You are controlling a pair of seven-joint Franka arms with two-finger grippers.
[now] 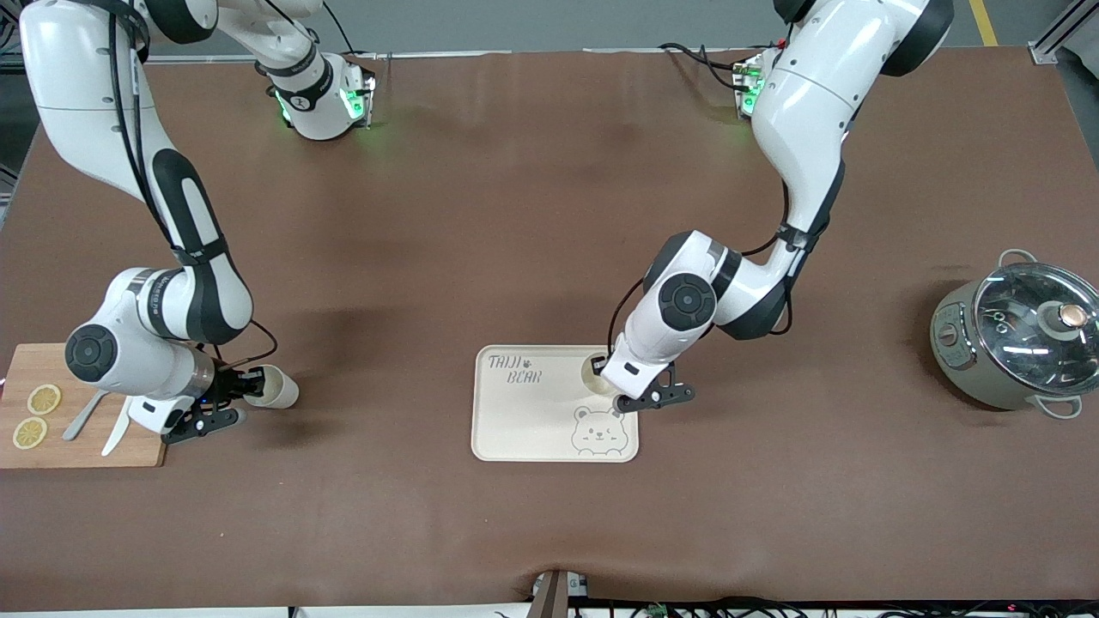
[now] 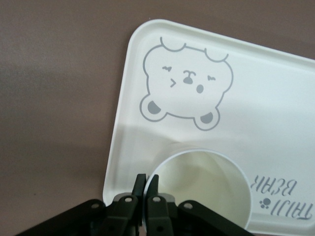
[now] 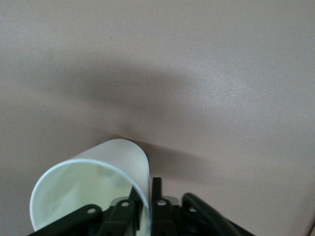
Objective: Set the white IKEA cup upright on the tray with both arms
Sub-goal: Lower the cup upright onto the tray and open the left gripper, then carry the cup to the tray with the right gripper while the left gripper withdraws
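One white cup (image 1: pixel 595 371) stands upright on the cream tray (image 1: pixel 532 412), in the corner farthest from the front camera toward the left arm's end. My left gripper (image 2: pixel 146 178) is shut on that cup's (image 2: pixel 206 182) rim, one finger inside and one outside, above the tray (image 2: pixel 266 113) with its bear drawing. A second white cup (image 1: pixel 276 388) stands upright on the brown table beside the cutting board. My right gripper (image 1: pixel 251 384) pinches this cup's (image 3: pixel 98 177) wall at the mouth, and the right gripper (image 3: pixel 146 189) has one finger inside.
A wooden cutting board (image 1: pixel 77 446) with lemon slices (image 1: pixel 43 399) and cutlery sits at the right arm's end. A grey pot with a glass lid (image 1: pixel 1017 339) stands at the left arm's end. Brown mat lies between the tray and both.
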